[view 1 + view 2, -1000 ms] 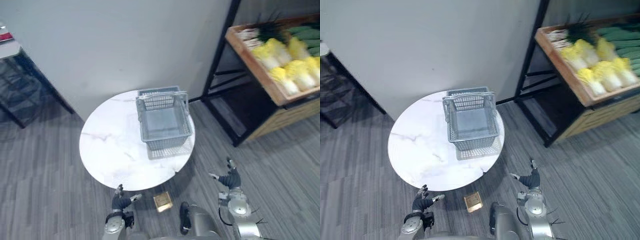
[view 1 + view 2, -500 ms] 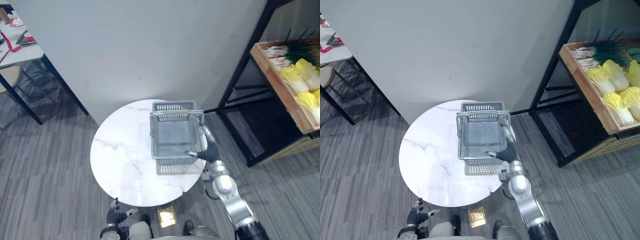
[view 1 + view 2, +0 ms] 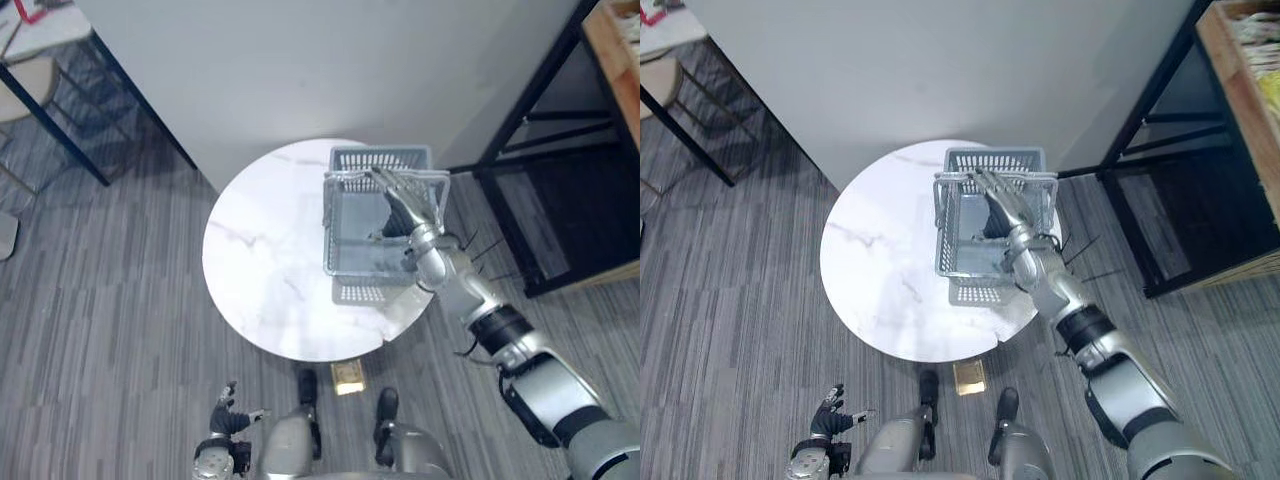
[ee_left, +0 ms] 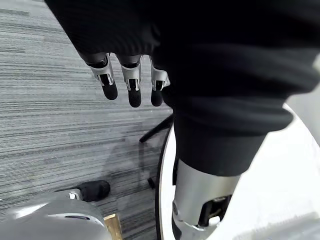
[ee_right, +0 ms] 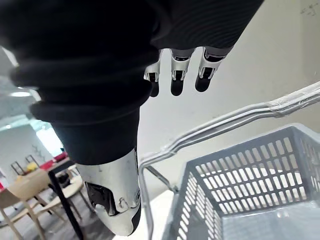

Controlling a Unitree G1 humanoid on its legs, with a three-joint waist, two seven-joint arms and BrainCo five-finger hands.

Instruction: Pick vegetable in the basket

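Note:
A grey wire basket (image 3: pixel 362 291) stands empty on the right part of a round white marble table (image 3: pixel 265 260), its handle (image 3: pixel 345 178) raised. My right hand (image 3: pixel 408 200) reaches over the basket with straight fingers lying over the handle's middle. In the right wrist view the fingers (image 5: pixel 172 75) hang open above the handle (image 5: pixel 240 117) and hold nothing. My left hand (image 3: pixel 228 415) hangs low near the floor at the lower left, its fingers (image 4: pixel 131 87) relaxed and empty. Pale vegetables (image 3: pixel 1258 25) show in a wooden crate (image 3: pixel 1235 90) at the top right.
A black metal shelf frame (image 3: pixel 540 110) stands right of the table and carries the crate. A small tan box (image 3: pixel 348 375) lies on the floor under the table's near edge. A dark-legged table (image 3: pixel 50 110) stands at the upper left. A grey wall runs behind.
The camera has shifted. My right arm rose from beside the body, came to the basket's front and now lies over its handle. The left hand stayed low.

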